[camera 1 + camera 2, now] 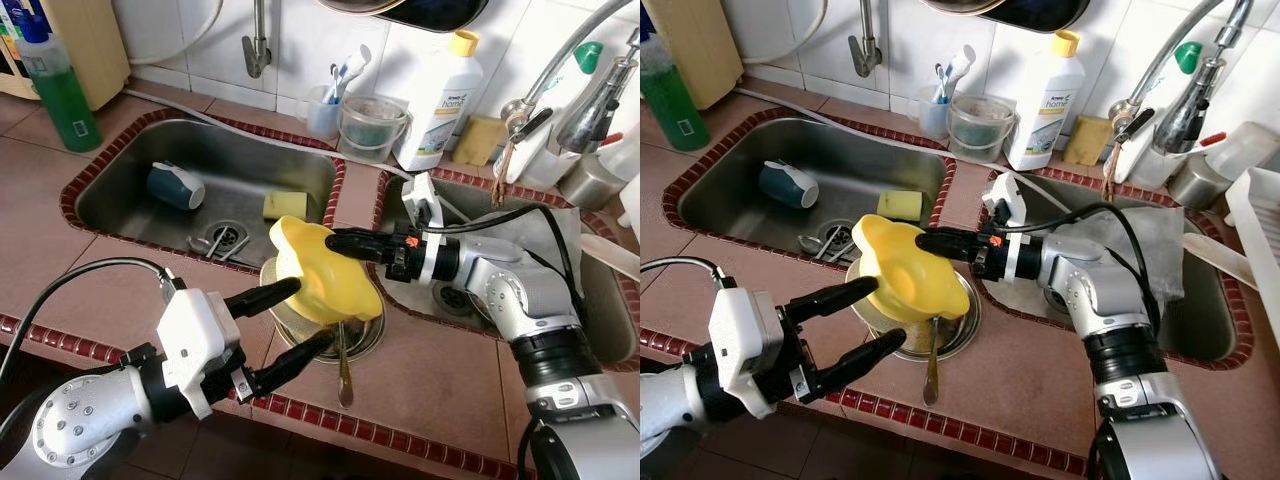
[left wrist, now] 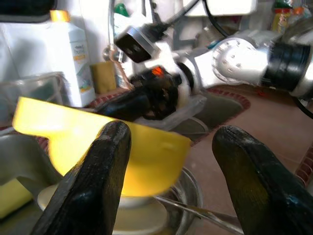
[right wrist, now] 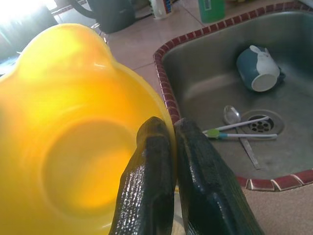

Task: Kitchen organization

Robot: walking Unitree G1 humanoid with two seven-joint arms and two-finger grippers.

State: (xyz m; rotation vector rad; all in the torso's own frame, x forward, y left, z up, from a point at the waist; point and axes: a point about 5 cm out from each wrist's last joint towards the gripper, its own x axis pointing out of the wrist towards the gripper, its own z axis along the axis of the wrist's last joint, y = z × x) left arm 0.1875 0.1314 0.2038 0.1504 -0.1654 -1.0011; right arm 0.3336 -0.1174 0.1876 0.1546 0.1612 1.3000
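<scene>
A yellow plastic bowl (image 1: 318, 272) hangs tilted over a steel bowl (image 1: 365, 335) on the tiled counter between two sinks. My right gripper (image 1: 335, 243) is shut on the yellow bowl's rim (image 3: 168, 139), reaching in from the right. My left gripper (image 1: 305, 318) stands open at the front left, its fingers (image 2: 93, 181) close to the yellow bowl (image 2: 98, 147) but apart from it. A spoon (image 1: 343, 368) leans out of the steel bowl.
The left sink (image 1: 120, 190) holds a blue mug (image 1: 176, 186), a yellow sponge (image 1: 285, 204) and cutlery by the drain. A cloth lies in the right sink (image 1: 1160, 250). A white bottle (image 1: 440, 100), a plastic container (image 1: 370, 125) and a green bottle (image 1: 58, 85) stand behind.
</scene>
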